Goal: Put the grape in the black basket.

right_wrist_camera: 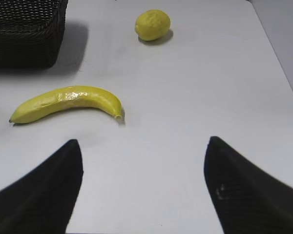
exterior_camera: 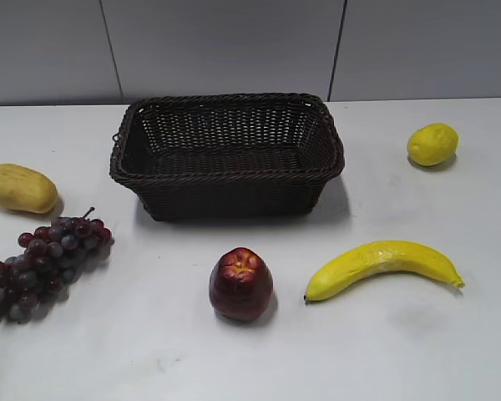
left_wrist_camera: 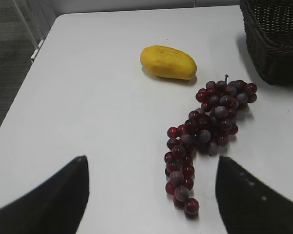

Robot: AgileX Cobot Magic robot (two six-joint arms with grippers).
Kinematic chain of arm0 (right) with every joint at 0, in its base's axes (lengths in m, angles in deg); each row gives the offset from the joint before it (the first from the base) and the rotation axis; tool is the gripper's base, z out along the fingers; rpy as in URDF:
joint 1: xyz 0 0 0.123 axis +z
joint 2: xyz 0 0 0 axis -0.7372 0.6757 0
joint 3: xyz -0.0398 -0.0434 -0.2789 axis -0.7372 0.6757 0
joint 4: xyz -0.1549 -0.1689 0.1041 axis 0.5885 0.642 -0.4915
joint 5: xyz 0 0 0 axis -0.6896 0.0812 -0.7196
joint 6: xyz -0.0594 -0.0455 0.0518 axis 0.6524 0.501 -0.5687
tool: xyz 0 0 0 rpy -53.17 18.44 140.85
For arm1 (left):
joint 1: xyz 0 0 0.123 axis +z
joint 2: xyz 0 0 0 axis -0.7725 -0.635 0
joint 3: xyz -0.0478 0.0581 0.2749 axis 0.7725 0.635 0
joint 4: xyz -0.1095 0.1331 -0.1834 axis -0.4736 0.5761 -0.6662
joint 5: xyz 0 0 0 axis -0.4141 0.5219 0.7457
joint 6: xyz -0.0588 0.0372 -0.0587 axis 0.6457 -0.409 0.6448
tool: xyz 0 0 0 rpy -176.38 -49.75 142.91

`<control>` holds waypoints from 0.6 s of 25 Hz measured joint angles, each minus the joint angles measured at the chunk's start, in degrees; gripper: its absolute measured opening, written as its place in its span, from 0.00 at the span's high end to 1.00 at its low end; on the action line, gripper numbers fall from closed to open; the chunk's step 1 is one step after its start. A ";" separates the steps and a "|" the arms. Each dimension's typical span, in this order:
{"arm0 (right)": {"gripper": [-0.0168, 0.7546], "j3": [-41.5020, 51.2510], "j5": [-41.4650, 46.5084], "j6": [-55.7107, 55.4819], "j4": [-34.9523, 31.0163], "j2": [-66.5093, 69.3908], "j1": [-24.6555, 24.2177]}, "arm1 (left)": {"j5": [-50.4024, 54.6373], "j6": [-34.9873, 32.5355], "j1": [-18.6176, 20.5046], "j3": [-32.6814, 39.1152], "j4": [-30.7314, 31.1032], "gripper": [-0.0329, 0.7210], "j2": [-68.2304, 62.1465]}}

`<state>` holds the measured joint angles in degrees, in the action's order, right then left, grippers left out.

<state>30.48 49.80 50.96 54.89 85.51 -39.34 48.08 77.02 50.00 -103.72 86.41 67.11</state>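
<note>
White table [exterior_camera: 417, 334] against a grey panelled wall [exterior_camera: 234, 42], basket [exterior_camera: 227, 154] at the back centre, grape [exterior_camera: 42, 263] lying on the table well left of it beside a mango [exterior_camera: 18, 187], left gripper [left_wrist_camera: 151, 195] spread wide and empty above the grape's lower end, right gripper [right_wrist_camera: 141, 190] likewise spread, empty, near a banana [right_wrist_camera: 68, 103].

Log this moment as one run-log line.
stage: pre-grasp | grape: on table, left of black basket | left gripper: open, above grape | right gripper: open, empty | basket: empty
</note>
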 joint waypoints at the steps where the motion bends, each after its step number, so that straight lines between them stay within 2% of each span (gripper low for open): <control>1: 0.21 0.00 0.00 0.00 0.00 0.00 0.00 | 0.00 0.00 0.00 0.00 0.00 0.17 0.00; 15: 0.21 0.00 0.00 0.00 0.00 0.00 0.00 | 0.00 0.00 0.00 0.00 0.00 0.17 0.00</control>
<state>30.48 49.80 50.96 54.89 85.51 -39.34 48.08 77.02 50.00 -103.72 86.41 67.11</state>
